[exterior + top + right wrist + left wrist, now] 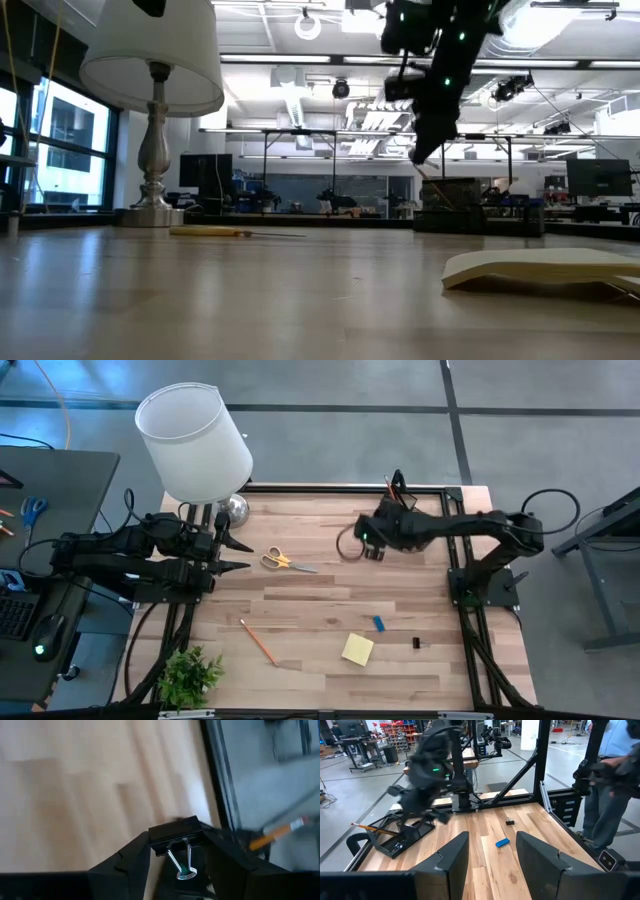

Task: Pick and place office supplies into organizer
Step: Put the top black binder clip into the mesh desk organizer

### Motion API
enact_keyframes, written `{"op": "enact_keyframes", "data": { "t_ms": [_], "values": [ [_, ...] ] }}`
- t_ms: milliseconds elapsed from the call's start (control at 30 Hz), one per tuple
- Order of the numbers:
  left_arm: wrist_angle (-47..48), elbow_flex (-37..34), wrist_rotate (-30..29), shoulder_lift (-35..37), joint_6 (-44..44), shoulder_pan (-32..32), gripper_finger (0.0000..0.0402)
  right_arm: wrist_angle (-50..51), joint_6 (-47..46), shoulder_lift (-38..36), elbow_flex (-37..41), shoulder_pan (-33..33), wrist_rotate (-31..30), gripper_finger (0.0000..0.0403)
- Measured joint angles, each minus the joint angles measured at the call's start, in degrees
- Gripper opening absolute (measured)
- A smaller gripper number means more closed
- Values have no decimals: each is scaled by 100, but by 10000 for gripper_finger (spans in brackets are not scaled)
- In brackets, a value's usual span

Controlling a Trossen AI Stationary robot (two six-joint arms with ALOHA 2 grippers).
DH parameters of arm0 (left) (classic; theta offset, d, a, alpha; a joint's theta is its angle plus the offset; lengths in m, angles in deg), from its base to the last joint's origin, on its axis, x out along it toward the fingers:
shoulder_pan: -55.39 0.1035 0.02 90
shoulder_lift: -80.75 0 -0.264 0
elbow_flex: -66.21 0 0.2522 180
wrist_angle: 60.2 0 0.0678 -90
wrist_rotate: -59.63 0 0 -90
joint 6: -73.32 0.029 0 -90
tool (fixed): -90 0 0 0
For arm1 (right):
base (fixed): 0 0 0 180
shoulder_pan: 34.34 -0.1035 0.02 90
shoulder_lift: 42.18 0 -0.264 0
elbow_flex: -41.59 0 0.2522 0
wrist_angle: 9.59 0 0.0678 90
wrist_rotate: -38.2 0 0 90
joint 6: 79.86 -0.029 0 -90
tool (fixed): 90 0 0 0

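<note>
My right gripper (372, 544) hangs over the far middle of the table, shut on a black binder clip (176, 836). The black organizer (400, 839) sits just beyond it at the far edge, with an orange pencil (372, 828) sticking out. On the table lie yellow-handled scissors (285, 560), an orange pencil (258, 642), a yellow sticky pad (357, 649), a blue eraser (379, 623) and a small black clip (417, 644). My left gripper (242, 556) waits open at the left side, pointing toward the scissors. My right gripper pinches the binder clip by its black body (175, 831) between the two fingertips (137, 851). The clip's silver wire handles (182, 866) point back between the fingers toward the wrist. The clip is lifted clear, above the wood.
A white-shaded lamp (195, 440) stands at the far left corner, a small green plant (190, 675) at the near left. The black frame rail (455, 540) runs along the right edge. A person (610, 780) stands beyond the near side. Bare wood lies mid-table.
</note>
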Motion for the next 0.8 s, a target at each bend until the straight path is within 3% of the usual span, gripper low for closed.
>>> {"op": "enact_keyframes", "data": {
  "t_ms": [333,800],
  "values": [
    [2,0,2,0,1,0,154,-654,-376,0,532,1391,530,161],
    [0,0,2,0,3,0,154,-1032,-684,-2,777,1691,295,185]
  ]
}}
